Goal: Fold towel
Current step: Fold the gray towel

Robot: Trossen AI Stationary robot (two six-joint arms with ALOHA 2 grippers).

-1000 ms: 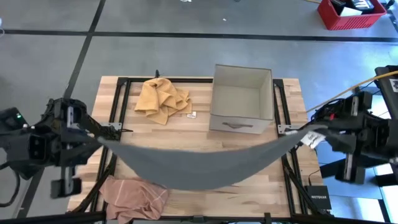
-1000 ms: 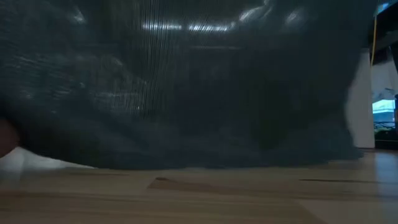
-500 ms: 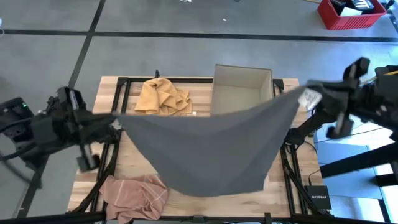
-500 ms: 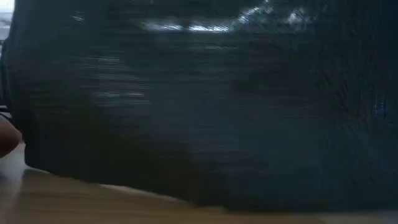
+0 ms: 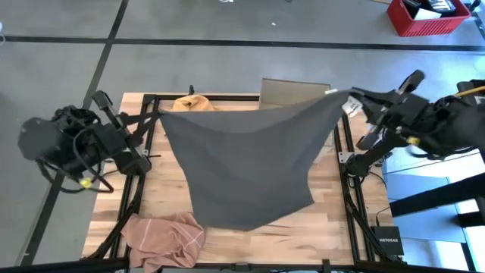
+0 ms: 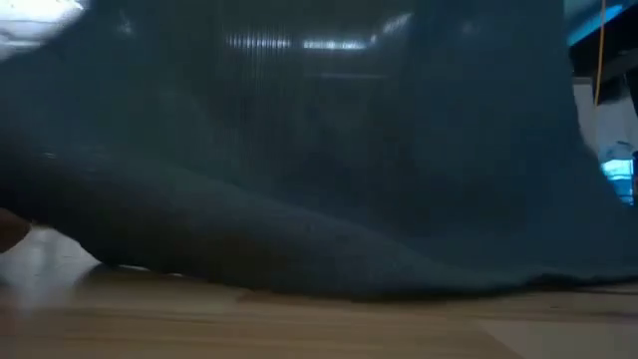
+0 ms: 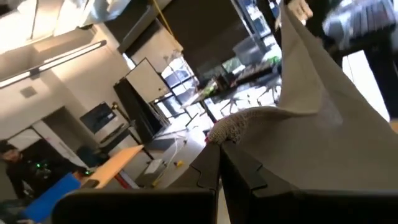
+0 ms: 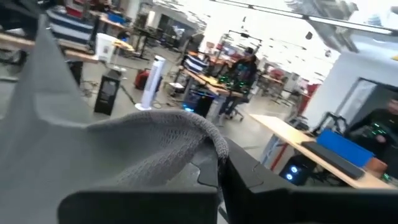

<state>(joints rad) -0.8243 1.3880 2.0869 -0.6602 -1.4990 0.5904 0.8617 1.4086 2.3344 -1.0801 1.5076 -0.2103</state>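
Two grippers hold one grey towel (image 5: 246, 163) up in the air, stretched between them. Left gripper (image 5: 155, 115) is pinched tight on one top corner; right gripper (image 5: 350, 95) is pinched tight on the other top corner. Towel's long axis runs gripper to gripper, straight across the table; its top edge is pulled taut. From that edge it hangs down and narrows somewhat to a broad slanting lower edge below and between the grippers, toward the near edge of the table (image 5: 326, 227). Low view: cloth fills nearly the whole frame, lower hem (image 6: 329, 284) dragging on or just above the wood, cannot tell which. Left wrist view: fingers (image 7: 219, 163) closed on a bunched knit corner. Right wrist view: same, fingers (image 8: 219, 171) clamped on a bunched corner.

Table is light wood with black rails. Yellow cloth (image 5: 189, 101) and a cardboard box (image 5: 292, 91) sit beyond the taut edge, both mostly hidden by the towel. Pink cloth (image 5: 163, 236) lies below the left gripper at the near corner. Red crate (image 5: 424, 17) on the grey floor beyond the right gripper. Room behind: desks, monitors, people at a distance.
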